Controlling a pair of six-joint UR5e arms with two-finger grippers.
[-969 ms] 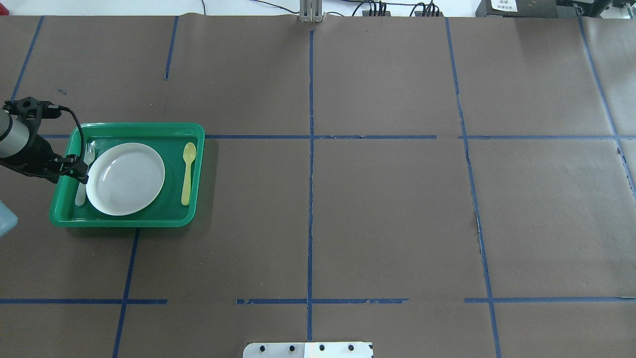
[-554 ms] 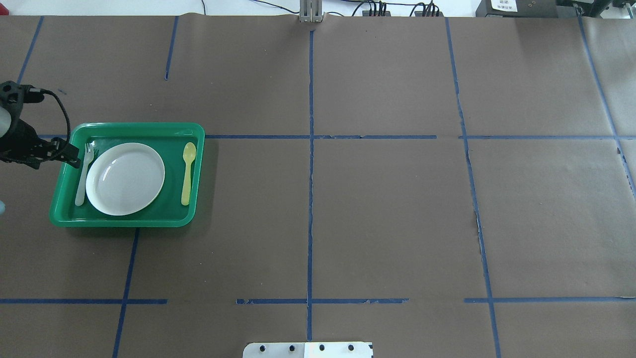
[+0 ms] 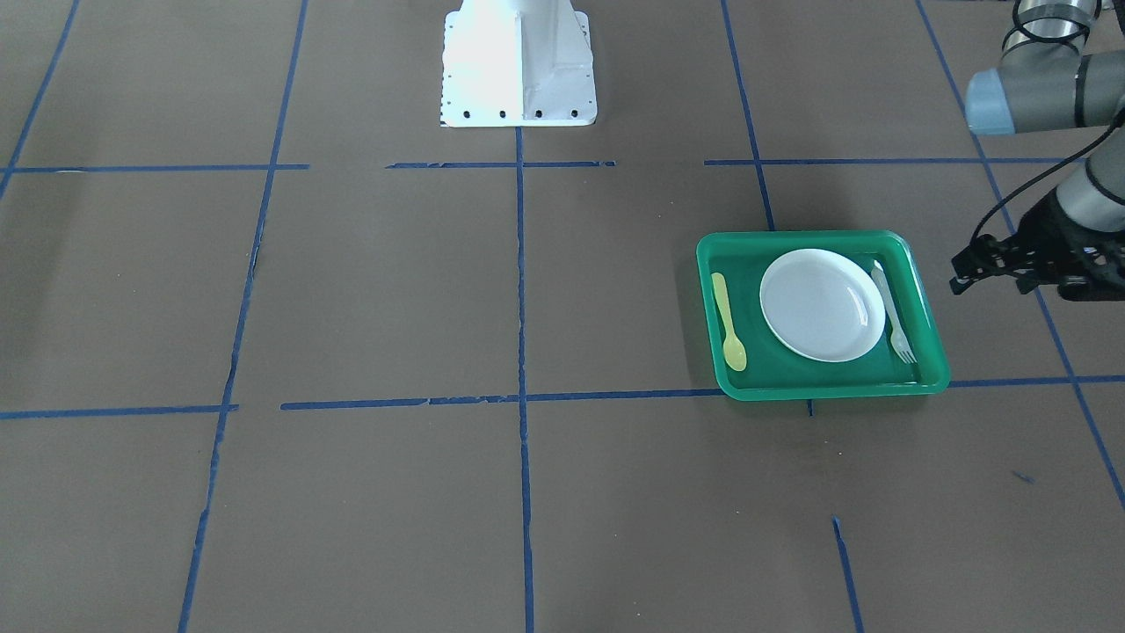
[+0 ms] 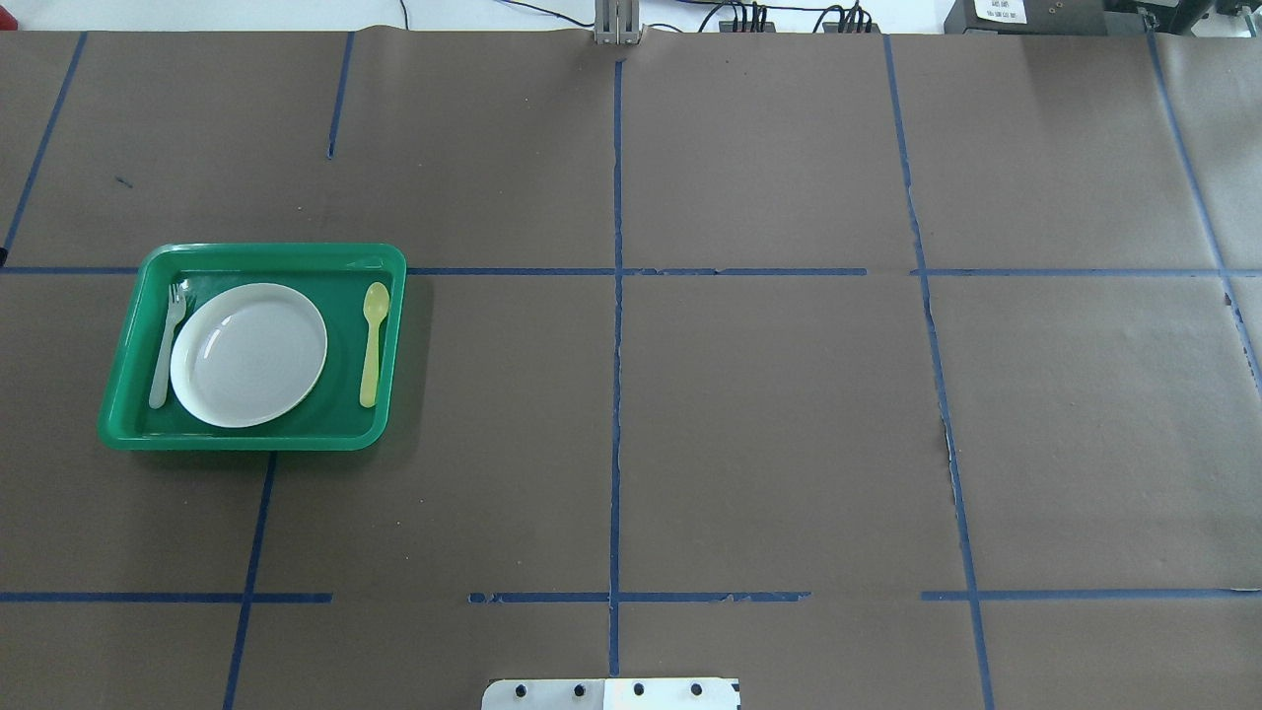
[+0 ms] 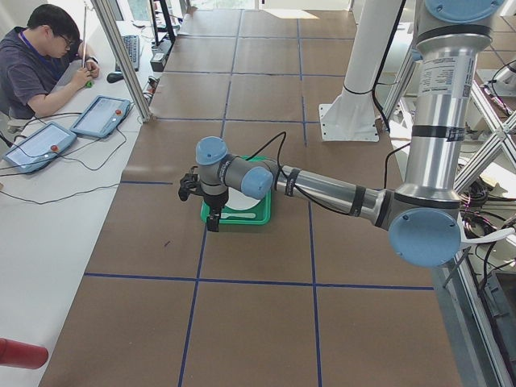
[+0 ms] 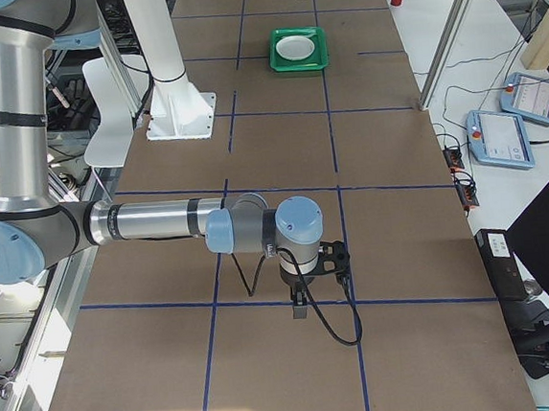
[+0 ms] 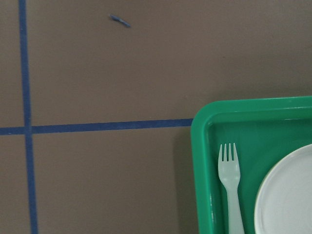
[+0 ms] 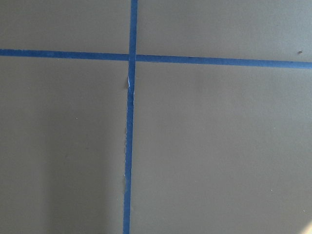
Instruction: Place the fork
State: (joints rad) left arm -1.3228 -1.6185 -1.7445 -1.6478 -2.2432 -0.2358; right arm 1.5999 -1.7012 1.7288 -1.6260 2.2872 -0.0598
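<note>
Two claws: left claw [image 3: 967, 269] spread, empty, just outside tray [image 3: 817, 236] holding fork [image 3: 892, 312]; right claw [image 6: 301, 309], spread, empty.

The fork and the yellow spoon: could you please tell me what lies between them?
The white plate lies between the fork and the yellow spoon, clearest in the overhead view.

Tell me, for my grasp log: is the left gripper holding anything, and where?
Nothing. The left gripper is empty, clear of the tray; the fork lies loose in it beside the plate.
</note>
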